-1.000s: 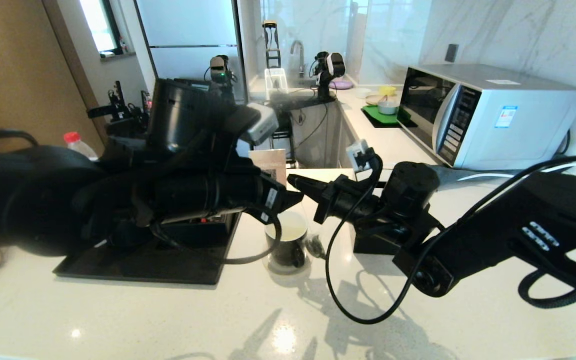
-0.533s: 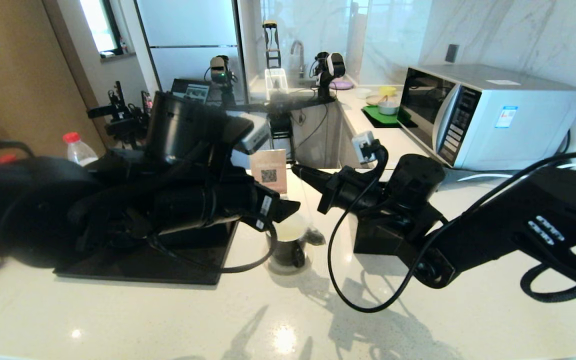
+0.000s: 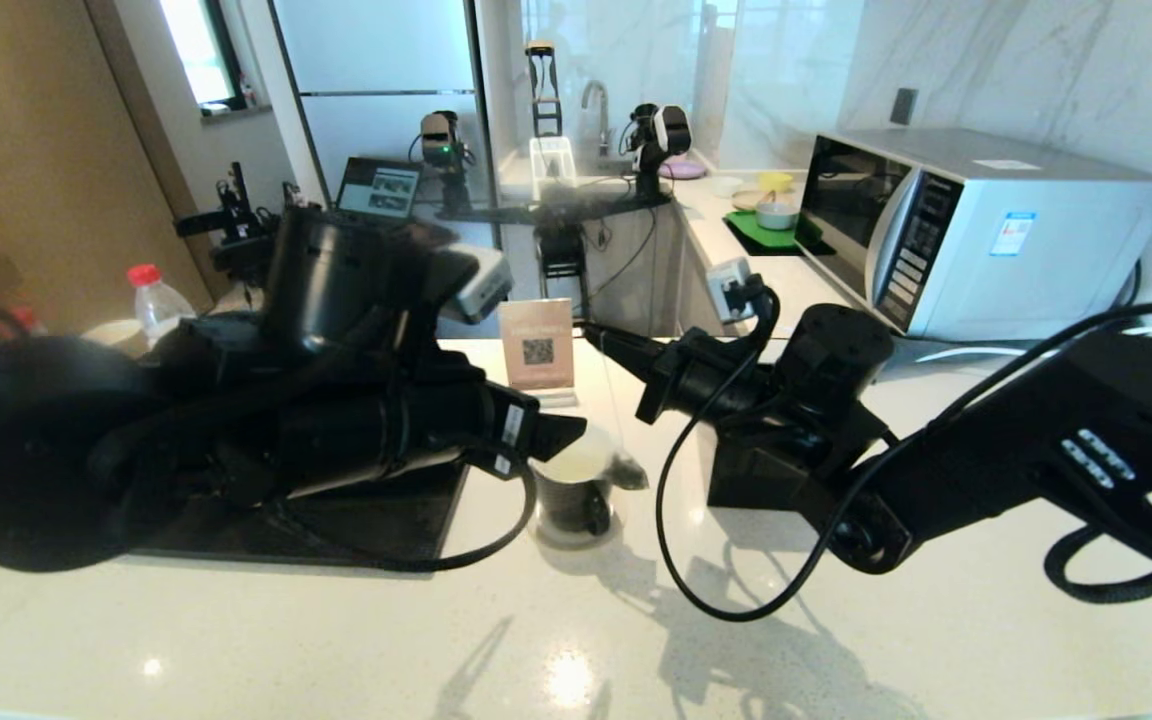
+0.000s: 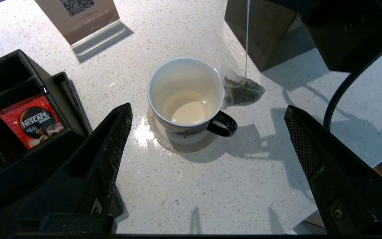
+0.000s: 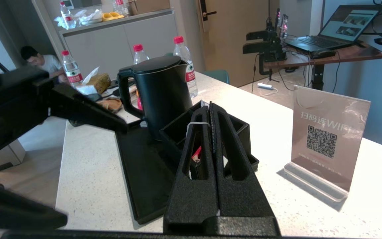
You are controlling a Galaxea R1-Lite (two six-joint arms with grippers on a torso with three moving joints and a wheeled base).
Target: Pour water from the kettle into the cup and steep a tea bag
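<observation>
Right hand (image 5: 211,114): fingers pressed flat together, pinching the tea bag string (image 4: 246,36) up at its top end. Bag itself, the tea bag (image 4: 242,90), hangs below on that string, outside the cup (image 4: 186,94), touching or just beside the rim on the side away from the tray; I cannot tell whether it rests on the bench (image 4: 211,186).

Handling, my judgement: bag is light, limp, wet, and will swing on the thread with any quick move. Paper skin looks fragile, so I hold by the string only, never the pouch. Lift straight, slow, then lower over the opening.

Left hand (image 4: 207,139): wide apart, holding nothing, hovering above the cup.

Cup sits on a wet ring on the bench, pale liquid low in its white inside. Rigid, glazed, likely slippery; tips easily if nudged. Take by the small handle (image 4: 223,123) or across the body.

Kettle (image 5: 159,94) stands upright on the black tray (image 5: 144,179), lid on, well apart from the cup. Heavy when filled; take by the loop handle.
</observation>
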